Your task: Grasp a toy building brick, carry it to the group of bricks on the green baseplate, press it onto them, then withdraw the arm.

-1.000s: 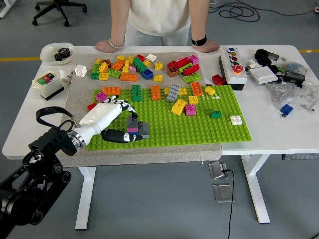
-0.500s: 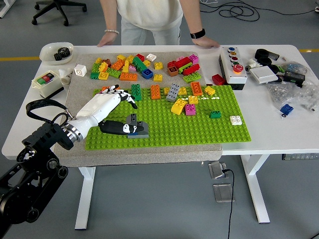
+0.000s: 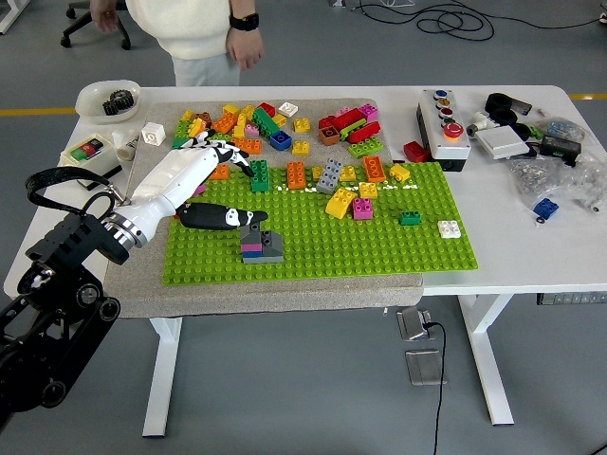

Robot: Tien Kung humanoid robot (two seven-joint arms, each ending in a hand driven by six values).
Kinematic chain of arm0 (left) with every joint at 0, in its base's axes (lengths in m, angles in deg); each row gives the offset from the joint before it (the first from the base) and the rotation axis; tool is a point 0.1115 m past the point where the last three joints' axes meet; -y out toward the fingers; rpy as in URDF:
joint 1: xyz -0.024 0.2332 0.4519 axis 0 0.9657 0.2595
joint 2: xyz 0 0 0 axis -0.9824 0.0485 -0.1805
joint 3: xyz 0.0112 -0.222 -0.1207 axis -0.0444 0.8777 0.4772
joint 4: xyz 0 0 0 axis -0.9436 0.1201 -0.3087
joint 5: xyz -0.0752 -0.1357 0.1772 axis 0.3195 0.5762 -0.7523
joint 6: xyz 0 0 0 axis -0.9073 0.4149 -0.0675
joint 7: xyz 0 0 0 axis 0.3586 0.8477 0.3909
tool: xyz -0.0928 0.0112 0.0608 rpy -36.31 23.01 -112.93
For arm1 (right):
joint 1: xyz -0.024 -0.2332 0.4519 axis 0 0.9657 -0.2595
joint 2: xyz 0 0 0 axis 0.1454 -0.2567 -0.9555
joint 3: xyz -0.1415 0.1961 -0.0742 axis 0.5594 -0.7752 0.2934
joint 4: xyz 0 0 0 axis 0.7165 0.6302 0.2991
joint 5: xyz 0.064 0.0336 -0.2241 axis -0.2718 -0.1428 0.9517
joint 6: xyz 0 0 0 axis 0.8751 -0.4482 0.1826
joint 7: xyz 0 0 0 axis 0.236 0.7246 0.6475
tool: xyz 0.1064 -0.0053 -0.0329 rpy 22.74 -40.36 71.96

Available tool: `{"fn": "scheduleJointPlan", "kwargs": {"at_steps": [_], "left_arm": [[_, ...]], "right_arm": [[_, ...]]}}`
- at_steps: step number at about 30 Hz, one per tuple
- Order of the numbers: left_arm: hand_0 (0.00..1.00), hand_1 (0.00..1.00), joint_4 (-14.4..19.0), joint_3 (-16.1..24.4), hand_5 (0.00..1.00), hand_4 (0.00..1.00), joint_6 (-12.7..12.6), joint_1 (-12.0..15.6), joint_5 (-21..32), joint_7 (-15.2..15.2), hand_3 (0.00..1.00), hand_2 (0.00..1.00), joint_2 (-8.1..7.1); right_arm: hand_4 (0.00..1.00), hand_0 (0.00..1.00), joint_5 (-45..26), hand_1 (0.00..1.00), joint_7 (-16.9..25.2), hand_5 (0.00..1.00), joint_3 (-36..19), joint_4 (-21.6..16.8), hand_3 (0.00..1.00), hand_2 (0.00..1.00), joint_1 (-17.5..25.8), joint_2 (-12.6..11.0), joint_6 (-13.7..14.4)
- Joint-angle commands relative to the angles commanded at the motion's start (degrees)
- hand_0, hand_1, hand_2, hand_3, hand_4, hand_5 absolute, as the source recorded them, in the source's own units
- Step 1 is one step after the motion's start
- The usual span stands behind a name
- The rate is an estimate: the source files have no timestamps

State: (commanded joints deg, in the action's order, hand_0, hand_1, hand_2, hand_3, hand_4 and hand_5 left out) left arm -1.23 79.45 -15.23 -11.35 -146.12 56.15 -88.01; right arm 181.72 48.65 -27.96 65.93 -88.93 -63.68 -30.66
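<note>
Grey toy building brick (image 3: 256, 235) sat stacked on pink and grey bricks on the green studded baseplate (image 3: 379, 242), left hand (image 3: 204, 180) hovered just beside it, fingers spread and empty, person's hand (image 3: 248, 47) hung beyond the white worktop (image 3: 531, 246).

Left hand (image 3: 204, 180) open, fingers spread

White bowl (image 3: 95, 95) w/ black gears far left, switch box (image 3: 89, 152) red/green btns, grey control box (image 3: 443, 122) w/ coloured btns, plastic bags (image 3: 560, 175) far right, person (image 3: 204, 28) at far edge.
</note>
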Motion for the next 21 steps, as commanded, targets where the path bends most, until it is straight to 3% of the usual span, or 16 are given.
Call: {"fn": "scheduleJointPlan", "kwargs": {"at_steps": [4, 5, 10, 11, 16, 17, 21], "left_arm": [[0.998, 0.864, 0.4, 0.1, 0.597, 0.998, -0.8, -0.2, 0.1, 0.4, 0.653, 0.800, -0.90], [0.998, 0.852, 0.6, 0.2, 0.592, 0.998, -1.0, -0.2, 0.2, 0.6, 0.757, 0.800, -1.25], [0.998, 0.852, 1.8, 0.3, 0.592, 0.998, -1.2, 0.0, 0.7, 1.1, 0.757, 0.800, -2.30], [0.992, 0.846, 1.9, 0.3, 0.564, 0.998, -1.2, 0.1, 0.8, 1.2, 0.827, 0.799, -2.39], [0.992, 0.846, 3.3, 0.7, 0.564, 0.998, -1.1, 0.7, 1.4, 1.5, 0.827, 0.799, -3.55], [0.981, 0.857, 3.6, 0.8, 0.503, 0.998, -1.0, 0.8, 1.5, 1.5, 0.853, 0.810, -3.76], [0.981, 0.857, 4.2, 0.9, 0.503, 0.998, -1.0, 0.8, 1.8, 1.9, 0.853, 0.810, -4.34]], "right_arm": [[0.818, 0.741, 0.2, 0.642, 0.0, 0.498, 0.0, 0.0, 0.561, 0.694, 0.0, 0.0, 0.0], [0.818, 0.741, 0.2, 0.642, 0.0, 0.498, -0.1, 0.0, 0.561, 0.693, 0.0, 0.1, 0.0], [0.818, 0.741, 0.4, 0.642, 0.0, 0.498, 0.0, 0.0, 0.561, 0.693, 0.0, 0.2, 0.0], [0.818, 0.740, 0.5, 0.642, 0.0, 0.499, 0.0, 0.0, 0.562, 0.693, 0.0, 0.2, 0.0], [0.818, 0.740, 0.6, 0.642, 0.0, 0.499, 0.1, 0.0, 0.562, 0.693, 0.1, 0.3, 0.1], [0.818, 0.741, 0.5, 0.644, 0.0, 0.500, 0.1, 0.0, 0.561, 0.693, 0.2, 0.4, 0.1], [0.818, 0.741, 0.5, 0.644, -0.1, 0.500, 0.0, 0.0, 0.561, 0.693, 0.4, 0.6, 0.1]]}}
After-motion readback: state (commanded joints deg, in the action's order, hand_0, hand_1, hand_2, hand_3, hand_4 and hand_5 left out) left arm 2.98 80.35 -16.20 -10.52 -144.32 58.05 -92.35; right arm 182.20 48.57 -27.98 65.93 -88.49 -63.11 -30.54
